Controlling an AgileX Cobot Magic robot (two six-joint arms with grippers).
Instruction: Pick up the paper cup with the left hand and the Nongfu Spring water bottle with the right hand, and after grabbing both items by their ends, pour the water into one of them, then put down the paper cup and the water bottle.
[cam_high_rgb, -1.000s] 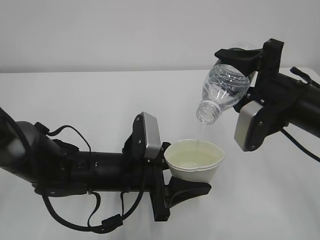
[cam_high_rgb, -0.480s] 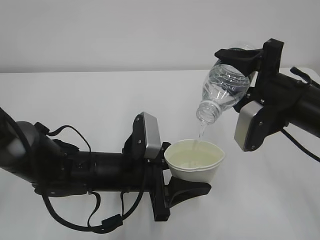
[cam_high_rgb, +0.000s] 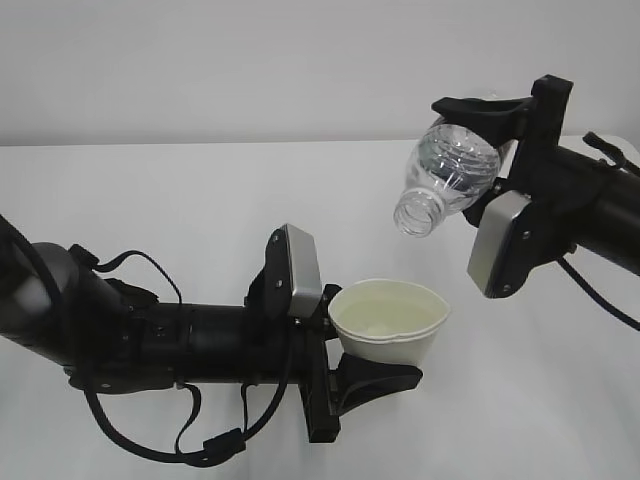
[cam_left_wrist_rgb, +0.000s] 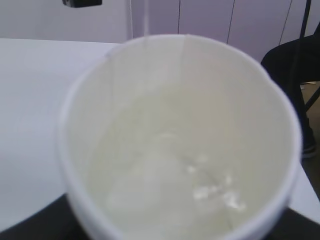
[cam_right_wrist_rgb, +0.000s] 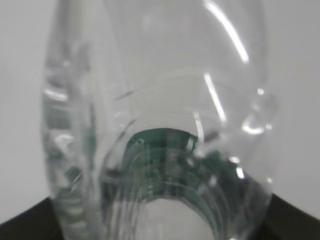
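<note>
The left claw (cam_high_rgb: 385, 375) is gripping the soft paper cup (cam_high_rgb: 388, 322) near its base. The right claw (cam_high_rgb: 500, 130) is gripping the light, thin Nongfu Spring water bottle (cam_high_rgb: 447, 172) by its bottom end.

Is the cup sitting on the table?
No, the paper cup is held up above the white table by the left gripper.

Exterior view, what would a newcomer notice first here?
A clear water bottle held tilted, mouth down, in the right gripper at upper right, above and a little right of the cup. Below it, near the middle, the left gripper holds a white paper cup with water pooled inside.
</note>
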